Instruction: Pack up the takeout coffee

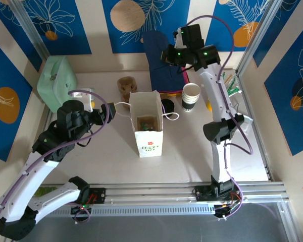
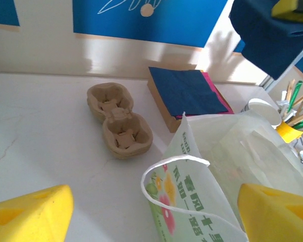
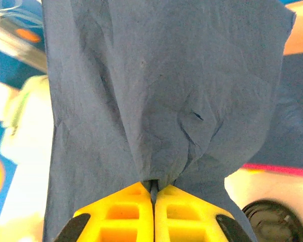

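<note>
Blue wall panels with white leaf prints and cream strips close in a white table, and in the middle of it stands a white paper bag with red and green print, upright, its mouth open and its thin loop handles hanging out to both sides. Down inside that mouth I see a small olive-brown shape, which I take for the takeout coffee; it is too small for me to make out a lid. The left tool hovers just beside the bag on its left, its yellow fingers spread wide and gripping nothing, with one white handle loop and the bag's printed side between them in the wrist view. Behind the bag lies a brown pulp cup carrier with two empty pockets, and to its right a stack of blue napkins with a pink edge showing underneath. The right tool is raised over the far end of the table, its yellow fingers pressed together on a pinch of one blue napkin, which hangs clear of the stack. Right of the bag stand the white cups, stacked, with the black lids just beside them. A yellow holder of sticks sits near the right edge, and a mint-green case rests at the far left.
</note>
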Action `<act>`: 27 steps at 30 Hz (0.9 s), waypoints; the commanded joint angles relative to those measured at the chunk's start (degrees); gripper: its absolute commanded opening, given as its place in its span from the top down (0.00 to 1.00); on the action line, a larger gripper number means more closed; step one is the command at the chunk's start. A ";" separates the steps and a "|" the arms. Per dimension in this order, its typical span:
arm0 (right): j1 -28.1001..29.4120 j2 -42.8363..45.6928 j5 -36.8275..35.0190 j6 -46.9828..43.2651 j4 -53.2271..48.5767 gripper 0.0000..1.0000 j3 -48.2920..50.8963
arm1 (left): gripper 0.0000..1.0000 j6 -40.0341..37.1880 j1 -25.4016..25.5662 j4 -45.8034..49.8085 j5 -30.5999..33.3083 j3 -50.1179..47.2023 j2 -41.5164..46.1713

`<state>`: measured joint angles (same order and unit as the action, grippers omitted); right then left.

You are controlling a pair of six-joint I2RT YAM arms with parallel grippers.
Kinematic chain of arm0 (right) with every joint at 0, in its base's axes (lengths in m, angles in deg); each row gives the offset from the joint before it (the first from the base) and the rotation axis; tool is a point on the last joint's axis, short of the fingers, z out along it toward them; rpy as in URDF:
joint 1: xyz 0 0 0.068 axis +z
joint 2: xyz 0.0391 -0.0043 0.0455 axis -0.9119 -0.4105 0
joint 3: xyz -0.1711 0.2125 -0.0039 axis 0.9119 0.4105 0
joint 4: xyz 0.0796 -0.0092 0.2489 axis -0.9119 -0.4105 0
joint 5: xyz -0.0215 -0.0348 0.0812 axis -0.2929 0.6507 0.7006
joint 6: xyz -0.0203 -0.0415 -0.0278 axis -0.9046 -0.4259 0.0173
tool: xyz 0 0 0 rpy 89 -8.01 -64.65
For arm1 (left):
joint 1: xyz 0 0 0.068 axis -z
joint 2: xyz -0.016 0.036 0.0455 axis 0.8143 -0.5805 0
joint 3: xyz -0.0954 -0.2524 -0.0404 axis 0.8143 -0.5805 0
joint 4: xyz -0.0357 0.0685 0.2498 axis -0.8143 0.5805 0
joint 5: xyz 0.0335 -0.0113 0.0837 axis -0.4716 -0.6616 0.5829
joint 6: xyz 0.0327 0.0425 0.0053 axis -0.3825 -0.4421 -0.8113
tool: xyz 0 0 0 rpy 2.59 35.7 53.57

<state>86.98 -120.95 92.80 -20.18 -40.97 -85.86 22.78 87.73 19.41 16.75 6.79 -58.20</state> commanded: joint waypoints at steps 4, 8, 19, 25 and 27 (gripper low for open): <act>1.93 12.57 16.46 9.10 -1.63 1.00 9.94 | 0.15 0.88 -0.52 -2.01 -4.95 -1.45 1.58; 5.51 20.65 16.67 11.53 2.62 1.00 20.18 | 0.15 -0.78 -0.54 -2.72 -7.61 -2.95 1.85; 18.13 35.40 8.07 14.21 12.44 1.00 40.51 | 0.14 1.66 -0.60 -6.70 -8.42 -7.17 2.56; 21.57 39.84 2.15 15.75 16.38 1.00 50.63 | 0.15 4.30 -0.54 -8.14 -8.33 -10.89 4.20; 21.90 40.20 1.35 16.26 17.60 1.00 52.60 | 0.15 5.30 -0.55 -8.29 -8.50 -11.95 5.01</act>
<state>108.53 -81.60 97.85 -5.47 -26.56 -35.59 25.97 87.73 13.18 9.12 -3.83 -54.57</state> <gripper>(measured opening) 0.055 0.853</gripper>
